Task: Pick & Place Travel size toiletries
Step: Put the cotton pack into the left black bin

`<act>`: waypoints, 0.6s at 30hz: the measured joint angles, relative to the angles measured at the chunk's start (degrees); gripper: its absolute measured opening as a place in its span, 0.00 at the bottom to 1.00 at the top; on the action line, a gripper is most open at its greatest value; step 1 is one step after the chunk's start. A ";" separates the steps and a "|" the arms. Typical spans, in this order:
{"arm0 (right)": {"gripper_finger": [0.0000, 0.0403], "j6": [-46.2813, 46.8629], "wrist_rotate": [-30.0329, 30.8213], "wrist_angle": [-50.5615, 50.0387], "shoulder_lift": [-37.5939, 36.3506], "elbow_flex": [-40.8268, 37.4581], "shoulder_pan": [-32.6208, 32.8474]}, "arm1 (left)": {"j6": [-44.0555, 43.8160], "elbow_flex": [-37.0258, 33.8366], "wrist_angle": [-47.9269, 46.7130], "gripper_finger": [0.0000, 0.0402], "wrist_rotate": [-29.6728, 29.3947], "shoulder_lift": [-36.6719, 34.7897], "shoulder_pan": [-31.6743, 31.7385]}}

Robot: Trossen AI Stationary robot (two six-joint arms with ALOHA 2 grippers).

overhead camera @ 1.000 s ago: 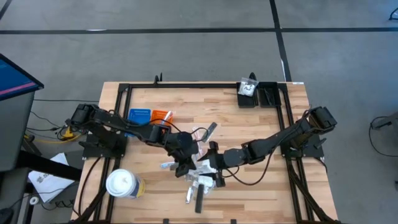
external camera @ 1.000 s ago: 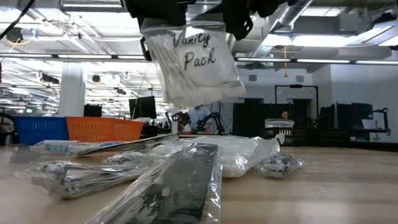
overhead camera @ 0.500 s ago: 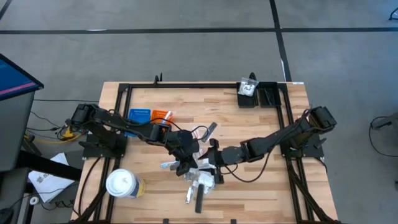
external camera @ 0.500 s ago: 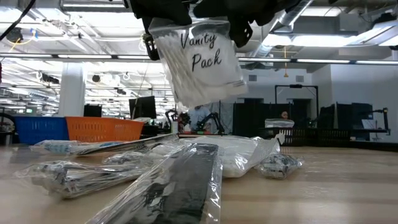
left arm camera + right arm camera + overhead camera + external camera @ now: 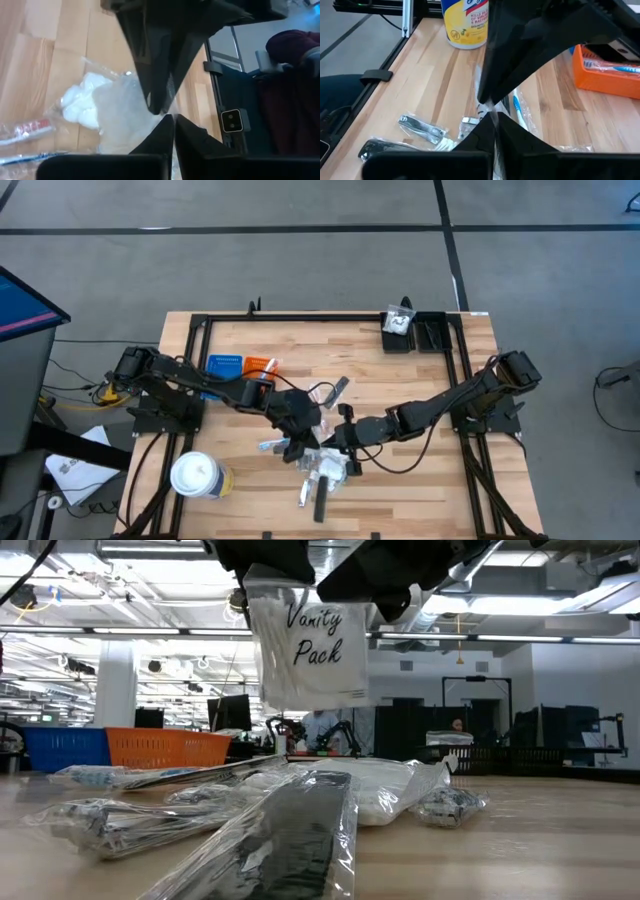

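Holding item one: the "Vanity Pack" packet (image 5: pixel 308 650), a clear pouch of white swabs, hanging upright in the air well above the table (image 5: pixel 420 480), its top edge pinched between my left gripper (image 5: pixel 303 442) and, as far as I can judge, my right gripper (image 5: pixel 338 442) just beside it. Both pairs of fingers look pressed together on the film.

Handling note: thin, crinkly plastic; I judge one gripper should let go cleanly before the other carries it off, or the pouch may tear or twist.

Beneath the grippers: loose pile of toiletries (image 5: pixel 250 810), including a dark comb in a sleeve (image 5: pixel 290 835), cotton balls (image 5: pixel 82 102), and nail clippers (image 5: pixel 420 129). These could snag a low pass.

Beyond my left gripper: orange tray (image 5: pixel 259 364), blue tray (image 5: pixel 224 365). In front and to the left of that gripper: white lidded tub of wipes. Far off past my right gripper: black bin (image 5: pixel 412 332).
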 joint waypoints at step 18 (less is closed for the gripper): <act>0.00 4.32 22.41 -31.42 -22.23 -0.04 -5.59 | 26.61 -6.74 17.81 0.29 -21.61 -21.57 -9.93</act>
